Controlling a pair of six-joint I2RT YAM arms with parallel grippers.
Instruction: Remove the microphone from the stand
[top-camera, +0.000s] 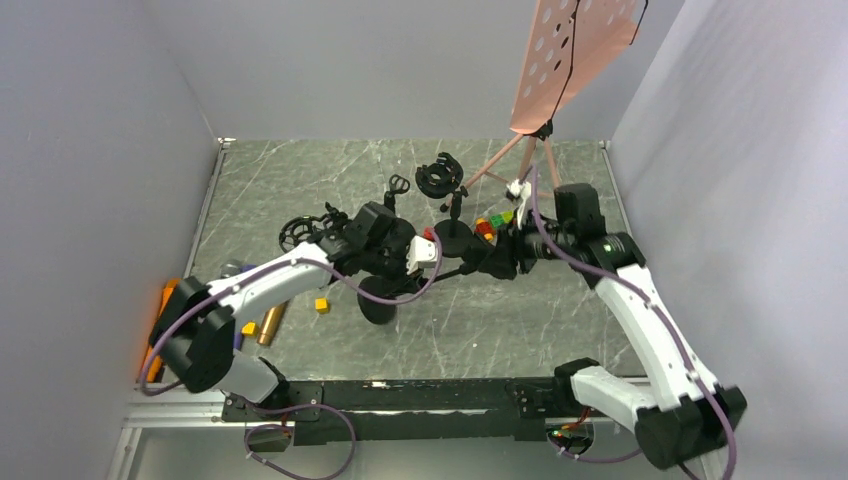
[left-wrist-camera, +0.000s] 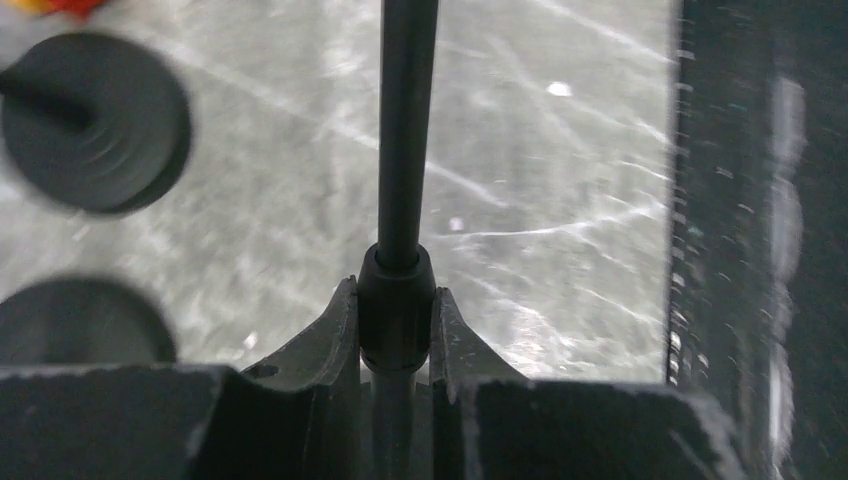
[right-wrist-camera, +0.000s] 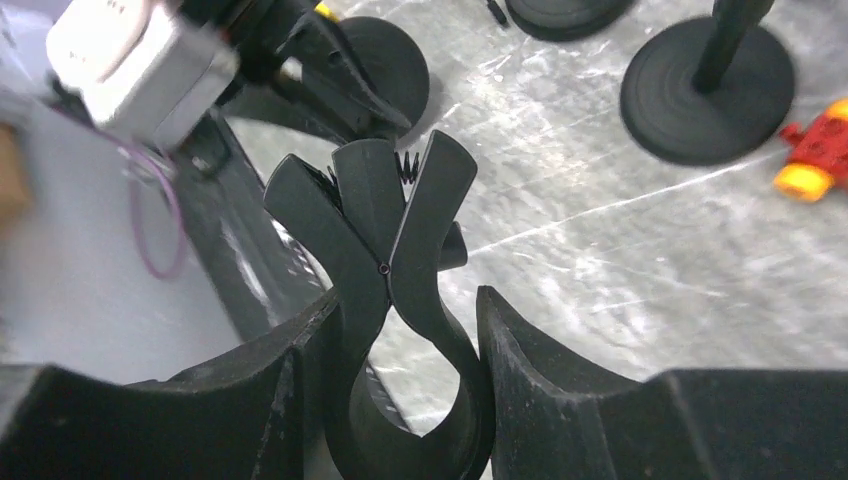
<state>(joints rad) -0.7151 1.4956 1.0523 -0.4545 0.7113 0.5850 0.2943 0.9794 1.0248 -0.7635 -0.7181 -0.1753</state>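
A black stand is held tilted between my two grippers, its round base (top-camera: 377, 300) low over the table. My left gripper (top-camera: 425, 255) is shut on the stand's pole (left-wrist-camera: 405, 120), its jaws pinching the collar (left-wrist-camera: 397, 300). My right gripper (right-wrist-camera: 405, 340) is shut on the black spring clip (right-wrist-camera: 390, 230) at the pole's other end (top-camera: 490, 262). The clip's ring shows table through it. I cannot pick out a microphone in any view.
A second stand with a round holder (top-camera: 440, 178) and disc base (right-wrist-camera: 705, 90) stands behind. A shock mount (top-camera: 297, 233), coloured bricks (top-camera: 490, 225), a gold cylinder (top-camera: 270, 325), a yellow cube (top-camera: 321, 305) and a pink perforated panel on a tripod (top-camera: 570, 60) are around.
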